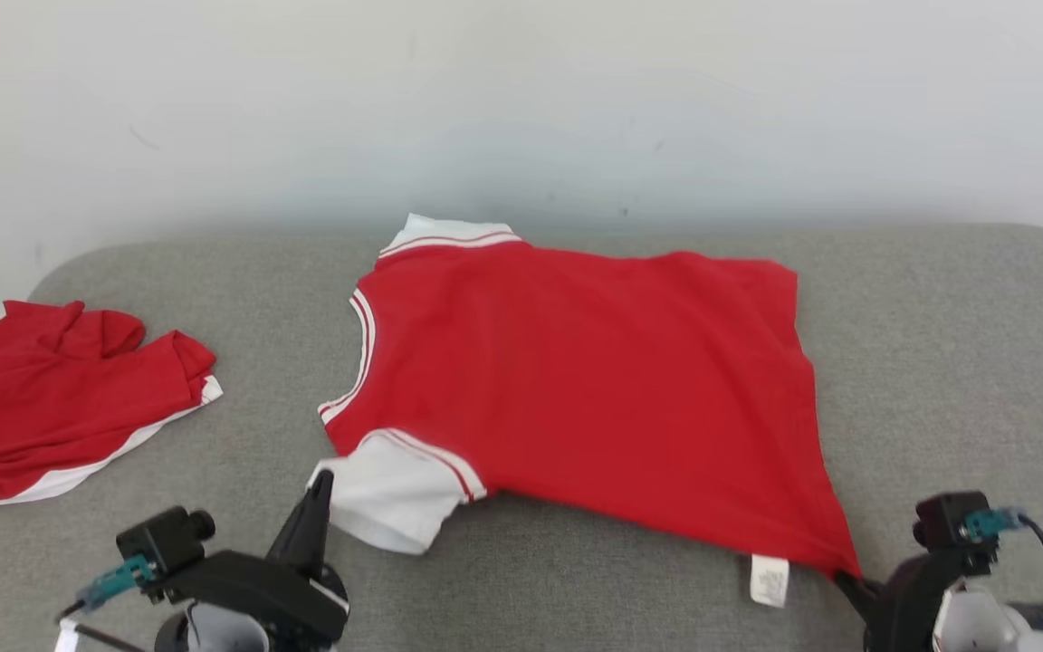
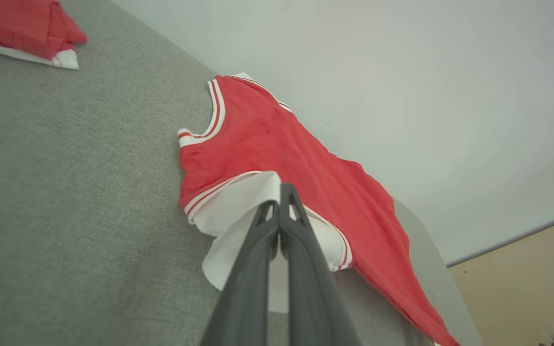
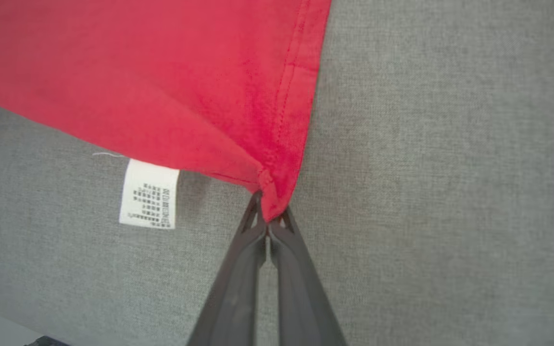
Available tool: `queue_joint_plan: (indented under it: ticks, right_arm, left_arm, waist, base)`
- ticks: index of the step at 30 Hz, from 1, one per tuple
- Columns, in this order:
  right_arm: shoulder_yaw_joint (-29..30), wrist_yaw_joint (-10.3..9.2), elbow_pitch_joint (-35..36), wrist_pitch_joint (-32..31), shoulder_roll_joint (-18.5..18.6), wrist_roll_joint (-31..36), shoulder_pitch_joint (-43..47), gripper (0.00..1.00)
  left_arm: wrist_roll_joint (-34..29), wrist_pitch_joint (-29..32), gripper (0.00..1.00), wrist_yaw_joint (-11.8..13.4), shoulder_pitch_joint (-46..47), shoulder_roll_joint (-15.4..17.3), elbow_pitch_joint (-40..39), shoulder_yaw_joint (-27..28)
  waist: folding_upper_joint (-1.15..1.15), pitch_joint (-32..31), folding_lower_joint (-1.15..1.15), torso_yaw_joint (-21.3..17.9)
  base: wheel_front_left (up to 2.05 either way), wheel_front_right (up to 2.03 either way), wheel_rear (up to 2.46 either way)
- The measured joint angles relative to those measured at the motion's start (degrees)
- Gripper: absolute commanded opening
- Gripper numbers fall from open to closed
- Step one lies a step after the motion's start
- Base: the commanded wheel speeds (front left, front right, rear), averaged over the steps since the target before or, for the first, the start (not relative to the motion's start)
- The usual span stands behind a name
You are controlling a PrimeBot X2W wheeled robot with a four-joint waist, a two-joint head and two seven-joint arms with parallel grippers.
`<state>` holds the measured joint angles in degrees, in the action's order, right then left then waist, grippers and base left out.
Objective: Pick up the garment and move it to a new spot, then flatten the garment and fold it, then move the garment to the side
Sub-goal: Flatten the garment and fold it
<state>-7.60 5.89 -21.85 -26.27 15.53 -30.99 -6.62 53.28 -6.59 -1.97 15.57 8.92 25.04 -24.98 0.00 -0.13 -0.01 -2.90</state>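
The red garment (image 1: 576, 380) lies spread on the grey bench (image 1: 956, 362), between both hands. The left hand (image 1: 322, 482) is closed on the corner of the white sleeve (image 2: 238, 206) at its near left. The right hand (image 3: 268, 223) is closed and pinches the near right hem corner, beside a white label (image 3: 148, 193).

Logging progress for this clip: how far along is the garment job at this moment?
Not done yet: the red shirt lies spread mostly flat on the grey cushion. In hand: flattening, with the left pincer shut on the white sleeve and the right pincer shut on the hem corner. Left: no fold is made, and the shirt has not gone to the side, where another red garment lies.
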Motion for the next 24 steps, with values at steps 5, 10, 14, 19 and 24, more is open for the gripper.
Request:
queue_joint_plan:
  ticks: [5,10,14,19,24]
  right_arm:
    - [0.6,-0.48,1.7,-0.5,1.3,0.4,3.3,0.00]
    - [0.7,-2.47,3.2,-1.3,3.6,3.0,5.9,0.00]
    - [1.1,-4.37,5.4,-2.0,4.4,4.0,8.4,0.00]
    - [1.3,-6.12,7.1,-3.1,4.8,4.6,10.4,0.00]
    - [1.9,-8.37,8.8,-4.0,4.8,5.0,12.6,0.00]
  left_arm:
    - [-2.4,0.9,0.00,0.5,-2.7,1.7,-0.8,-1.9]
    - [-3.6,1.4,0.00,1.6,-6.3,2.3,-1.9,-3.9]
    - [-5.7,1.5,0.00,3.7,-9.2,2.5,-2.9,-5.2]
    - [-6.5,1.5,0.00,6.1,-11.8,2.5,-3.8,-5.7]
    - [-6.6,0.9,0.00,7.7,-14.7,1.8,-4.0,-5.2]
  waist:
    - [0.00,-1.3,0.00,0.4]
    - [0.00,-2.2,0.00,0.5]
    - [0.00,-2.7,0.00,0.5]
    - [0.00,-3.1,0.00,0.5]
    - [0.00,-3.5,0.00,0.5]
  base:
    - [0.00,0.00,0.00]
    - [0.00,0.00,0.00]
    - [0.00,0.00,0.00]
    - [0.00,0.00,0.00]
    - [0.00,0.00,0.00]
